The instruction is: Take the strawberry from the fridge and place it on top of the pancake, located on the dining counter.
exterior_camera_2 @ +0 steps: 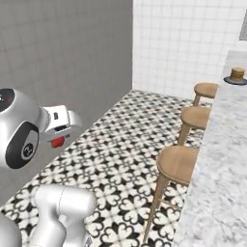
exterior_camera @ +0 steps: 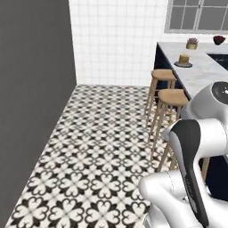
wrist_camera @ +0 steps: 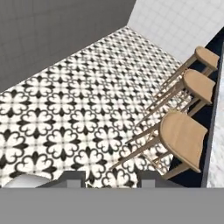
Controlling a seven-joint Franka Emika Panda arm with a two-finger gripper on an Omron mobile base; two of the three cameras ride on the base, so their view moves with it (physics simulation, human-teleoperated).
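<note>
- Strawberry: a small red shape sits at the end of the white hand in the right base view, below the gripper, out over the patterned floor and well apart from the table
- The gripper is nearly closed and the red fruit appears pinched in it; in the hand view the two dark finger tips rise at the bottom edge, and the fruit itself cannot be made out there
- Pancake: a short golden-brown stack on a round blue-grey plate, resting on the marble table near its far end; it also appears at the upper right of the right base view
- Just beyond the pancake stands a small potted plant in a tan pot, and farther right a dark red bowl-like item near the window
- Round wooden stools line the navy base of the table, one behind another toward the white tiled wall
- A black-and-white patterned tile floor spreads between the stools and a plain dark grey wall on the left
- The hand view looks down on the nearest stool seat and the patterned floor
</note>
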